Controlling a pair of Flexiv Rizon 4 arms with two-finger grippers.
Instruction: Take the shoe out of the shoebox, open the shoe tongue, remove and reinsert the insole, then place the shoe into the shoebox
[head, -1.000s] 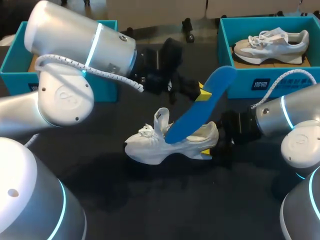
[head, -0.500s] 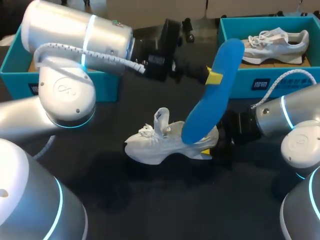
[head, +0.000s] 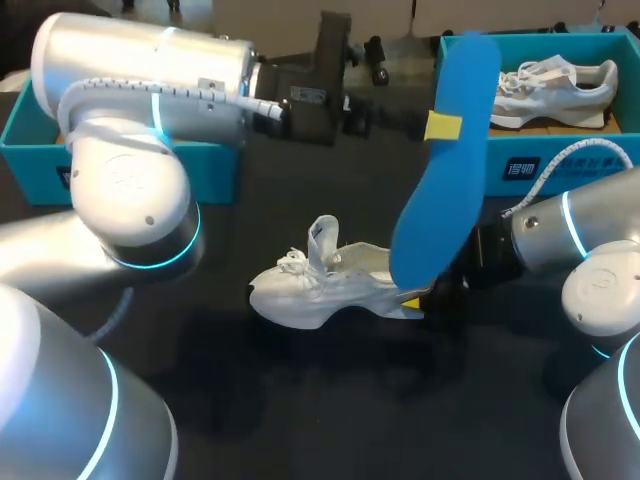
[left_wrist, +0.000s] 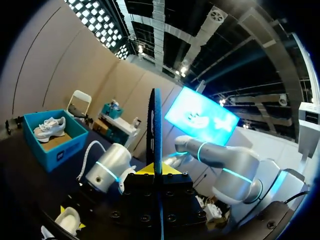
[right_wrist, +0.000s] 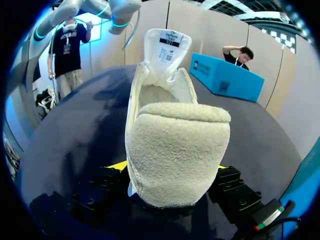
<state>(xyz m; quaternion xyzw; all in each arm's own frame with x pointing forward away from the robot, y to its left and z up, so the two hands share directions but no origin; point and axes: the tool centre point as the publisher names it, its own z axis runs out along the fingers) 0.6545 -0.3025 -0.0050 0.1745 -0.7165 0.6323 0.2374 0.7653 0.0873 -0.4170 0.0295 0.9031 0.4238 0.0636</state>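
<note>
Your left gripper (head: 441, 127) was clamped on the blue insole (head: 447, 175), its yellow tips pinching the flat of it, nearer the upper end than the lower. The insole was held close to upright, leaning a little, well above the table (head: 300, 400). Its upper end crossed in front of the shoebox (head: 560, 160) at the far right. Its lower end overlapped the heel of the white shoe (head: 320, 290) in the head view. You could not tell from there whether that end touched the shoe or hung clear of it. In the left wrist view the insole showed edge-on, a thin dark strip running straight out from between the fingers.

The white shoe sat sole-down on the table near the middle, toe toward your left side, heel toward your right arm. The tongue (right_wrist: 167, 46) stood pulled up, with pale lining showing in the opening behind it. Your right gripper (right_wrist: 172, 170) was closed on the heel, one yellow tip pressed to each side, low by the table.

The shoebox at the far right held a second shoe (head: 545, 85), grey and white. Another teal shoebox (head: 40, 140) stood at the far left, largely hidden behind your left arm.
</note>
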